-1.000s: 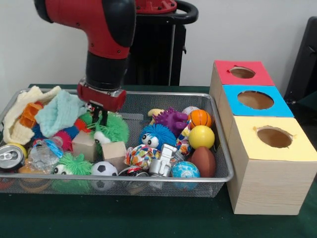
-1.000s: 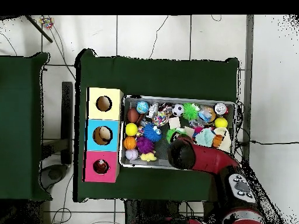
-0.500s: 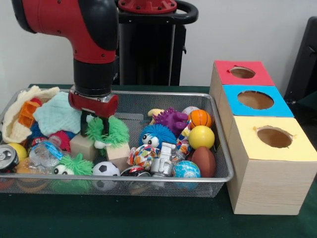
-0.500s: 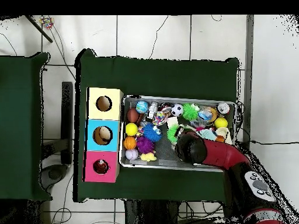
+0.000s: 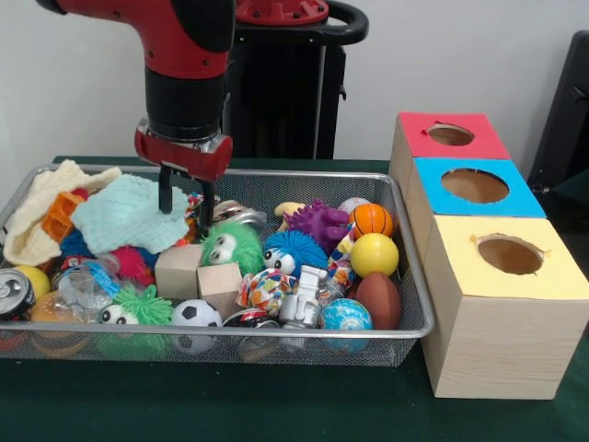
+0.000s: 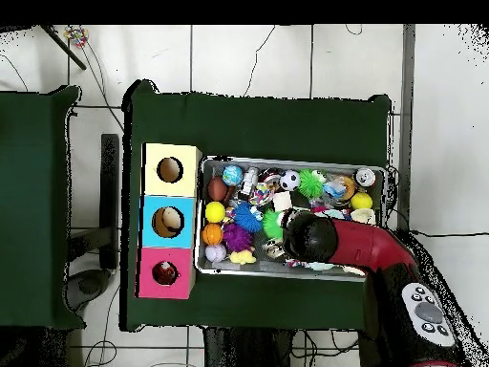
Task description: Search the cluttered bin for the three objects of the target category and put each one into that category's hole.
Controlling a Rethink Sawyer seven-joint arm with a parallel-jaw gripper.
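My gripper (image 5: 185,201) hangs open over the left middle of the wire bin (image 5: 405,221), with nothing between its fingers. Just right of and below it, a green fuzzy toy with eyes (image 5: 234,245) lies in the bin, free of the fingers. A blue fuzzy toy (image 5: 293,250), a purple one (image 5: 317,221) and a second green one (image 5: 138,308) also lie there. In the overhead view the arm (image 6: 329,244) hides the gripper, and the green fuzzy toy (image 6: 271,225) shows beside it. Three boxes carry the holes: red (image 5: 451,134), blue (image 5: 475,185) and yellow (image 5: 509,254).
The bin also holds a basketball (image 5: 372,218), a yellow ball (image 5: 375,254), a brown football (image 5: 379,299), a soccer ball (image 5: 193,315), two wooden blocks (image 5: 178,270), a teal cloth (image 5: 124,214), a cream cloth (image 5: 37,216) and a can (image 5: 18,290).
The gripper was down on the green fuzzy toy; it has since risen. The toy now lies free in the bin, further right.
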